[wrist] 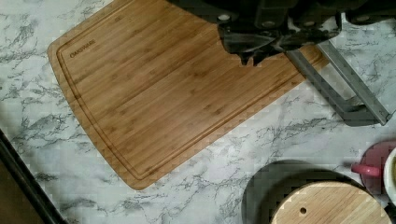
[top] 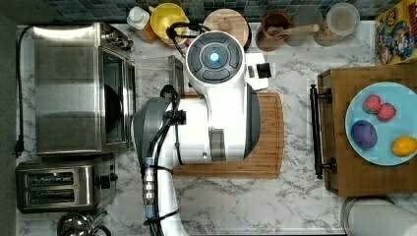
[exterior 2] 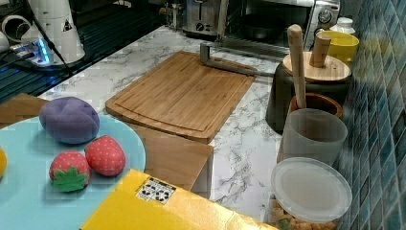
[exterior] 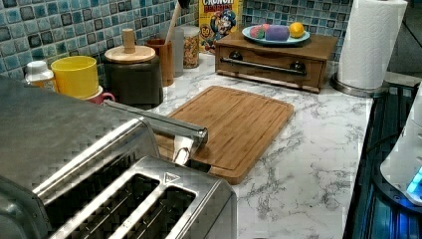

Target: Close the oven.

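- Here the oven (top: 74, 88) is sitting at the top view's 9 o'clock, its glass door (top: 155, 73) lying dropped open over the counter (top: 295, 196).
- The door's handle (exterior 2: 230, 64) is reaching the cutting board's (exterior 2: 182, 93) far edge.
- The gripper (wrist: 254, 53) is hovering above that board beside the handle; its fingertips are looking nearly together and holding nothing.

In the top view the oven (top: 78, 88) sits at the surface's (top: 290, 196) left, toaster (top: 64, 186) below it, board (top: 268, 132) mid-surface (door handle (top: 175, 73) reaching it), plate (top: 381, 147) right
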Robot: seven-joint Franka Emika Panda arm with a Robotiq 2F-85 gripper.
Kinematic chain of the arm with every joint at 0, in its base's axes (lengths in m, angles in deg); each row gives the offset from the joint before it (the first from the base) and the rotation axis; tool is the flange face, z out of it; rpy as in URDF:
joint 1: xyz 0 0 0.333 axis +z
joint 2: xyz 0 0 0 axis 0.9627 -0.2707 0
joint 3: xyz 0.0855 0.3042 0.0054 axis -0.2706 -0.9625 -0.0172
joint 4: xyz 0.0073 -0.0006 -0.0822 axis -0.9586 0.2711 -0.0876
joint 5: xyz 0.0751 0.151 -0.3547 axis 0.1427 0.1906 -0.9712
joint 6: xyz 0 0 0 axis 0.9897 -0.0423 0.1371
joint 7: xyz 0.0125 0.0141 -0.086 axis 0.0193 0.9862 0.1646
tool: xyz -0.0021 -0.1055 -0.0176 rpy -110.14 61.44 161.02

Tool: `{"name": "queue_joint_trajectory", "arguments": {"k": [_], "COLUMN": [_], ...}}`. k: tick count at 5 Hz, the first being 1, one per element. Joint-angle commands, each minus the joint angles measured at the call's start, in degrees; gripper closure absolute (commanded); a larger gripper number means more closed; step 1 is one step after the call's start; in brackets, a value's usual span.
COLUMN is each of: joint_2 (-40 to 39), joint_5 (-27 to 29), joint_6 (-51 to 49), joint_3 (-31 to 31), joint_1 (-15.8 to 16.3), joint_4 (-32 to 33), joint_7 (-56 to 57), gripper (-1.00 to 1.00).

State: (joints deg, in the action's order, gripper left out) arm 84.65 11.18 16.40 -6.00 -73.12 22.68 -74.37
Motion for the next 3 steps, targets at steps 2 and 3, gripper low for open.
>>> {"name": "queue_joint_trajectory", "arguments": {"k": [2, 3], "joint_2": [1.3, -0.41], "joint_5": [4.55, 10.54], "joint_6": [5.73, 6.37], "joint_3": [0.13, 0.77], "joint_1": [-1.35, -2.96], "joint_4": [5.19, 6.59], "joint_7": [9.9, 21.56], "gripper": [1.0, 1.0]}}
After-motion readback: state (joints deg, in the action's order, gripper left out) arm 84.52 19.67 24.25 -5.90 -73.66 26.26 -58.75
